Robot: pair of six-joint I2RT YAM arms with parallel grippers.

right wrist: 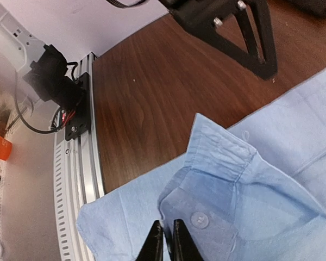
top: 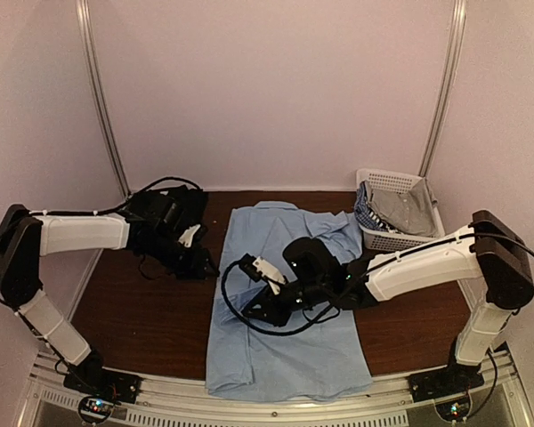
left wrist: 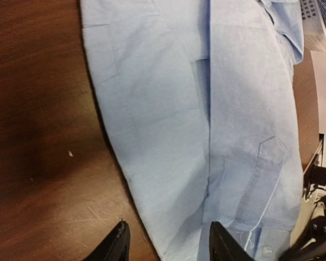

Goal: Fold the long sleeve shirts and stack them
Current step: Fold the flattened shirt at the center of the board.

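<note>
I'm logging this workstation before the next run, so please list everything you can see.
table: one, dark brown wood, under everything
light blue shirt: one, light blue, spread across the table's middle
black shirt: apparently one, black, bunched at the far left
basket: one, white lattice, far right corner
grey cloth: one, grey, inside the basket
blue checked cloth: one, blue and white, at the basket's left side
left arm: one, white and black, left side
right arm: one, white and black, right side
left pincer: one, black, open at the light blue shirt's edge
right pincer: one, black, pinching the light blue shirt near a buttoned cuff
</note>
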